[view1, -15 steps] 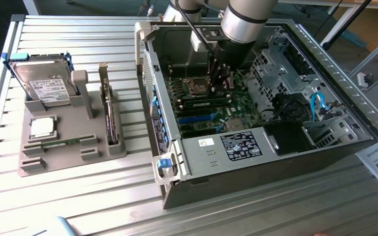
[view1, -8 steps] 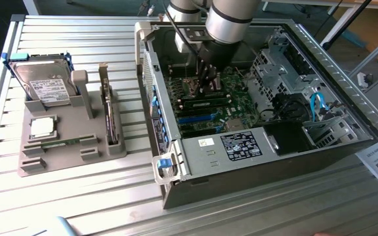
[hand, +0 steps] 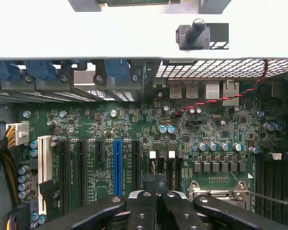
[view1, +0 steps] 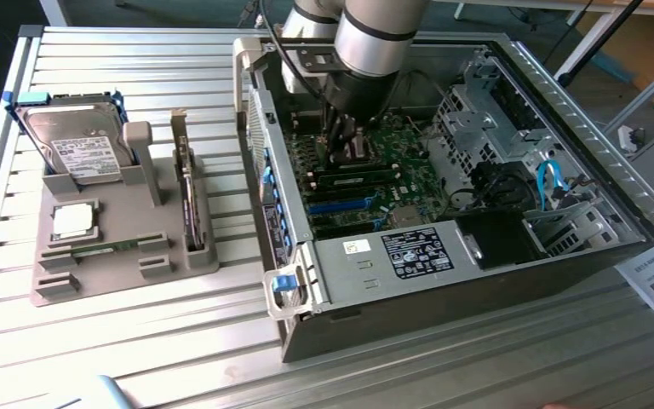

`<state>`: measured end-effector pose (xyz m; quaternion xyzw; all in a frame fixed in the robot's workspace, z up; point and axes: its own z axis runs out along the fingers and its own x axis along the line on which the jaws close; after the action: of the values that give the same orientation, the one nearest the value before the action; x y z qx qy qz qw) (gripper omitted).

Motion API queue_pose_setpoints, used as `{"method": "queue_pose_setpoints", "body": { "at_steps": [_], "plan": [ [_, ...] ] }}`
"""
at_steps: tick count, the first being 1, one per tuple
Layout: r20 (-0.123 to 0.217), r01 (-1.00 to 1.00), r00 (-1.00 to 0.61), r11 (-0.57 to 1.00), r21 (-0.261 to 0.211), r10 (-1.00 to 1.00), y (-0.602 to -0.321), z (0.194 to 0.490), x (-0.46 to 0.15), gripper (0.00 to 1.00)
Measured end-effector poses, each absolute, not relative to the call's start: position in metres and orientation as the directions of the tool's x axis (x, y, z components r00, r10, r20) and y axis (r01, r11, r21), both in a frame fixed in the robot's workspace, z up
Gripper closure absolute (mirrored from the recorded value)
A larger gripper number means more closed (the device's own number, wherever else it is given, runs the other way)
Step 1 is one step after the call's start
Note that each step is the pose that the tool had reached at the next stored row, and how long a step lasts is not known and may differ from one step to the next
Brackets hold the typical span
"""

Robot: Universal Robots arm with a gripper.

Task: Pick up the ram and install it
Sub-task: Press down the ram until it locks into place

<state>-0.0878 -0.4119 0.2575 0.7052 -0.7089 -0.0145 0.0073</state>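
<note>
The ram [view1: 111, 248], a thin green stick, lies flat in a slot of the grey fixture [view1: 100, 273] on the table, at the exterior view's left. It is well apart from the gripper. My gripper [view1: 347, 152] is down inside the open computer case [view1: 441, 281], just above the green motherboard [view1: 401, 183]. In the wrist view its black fingers [hand: 145, 201] press together over the board [hand: 134, 124], beside the CPU socket. The gripper [hand: 156, 181] is shut, and I see nothing held in it.
The fixture also holds a silver hard drive [view1: 77, 145], a square CPU chip [view1: 71, 220] and an upright card [view1: 192, 200]. Blue and black expansion slots [hand: 117, 165], long dark slots [hand: 273, 179], a red wire [hand: 221, 99] and the case's metal wall [hand: 134, 38] surround the gripper.
</note>
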Motion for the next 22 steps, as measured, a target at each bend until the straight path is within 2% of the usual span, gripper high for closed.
{"method": "queue_pose_setpoints", "body": {
  "at_steps": [22],
  "plan": [
    [-0.01, -1.0, -0.005, 0.005, 0.031, -1.0, -0.412, 0.241, -0.088, 0.9]
  ]
}}
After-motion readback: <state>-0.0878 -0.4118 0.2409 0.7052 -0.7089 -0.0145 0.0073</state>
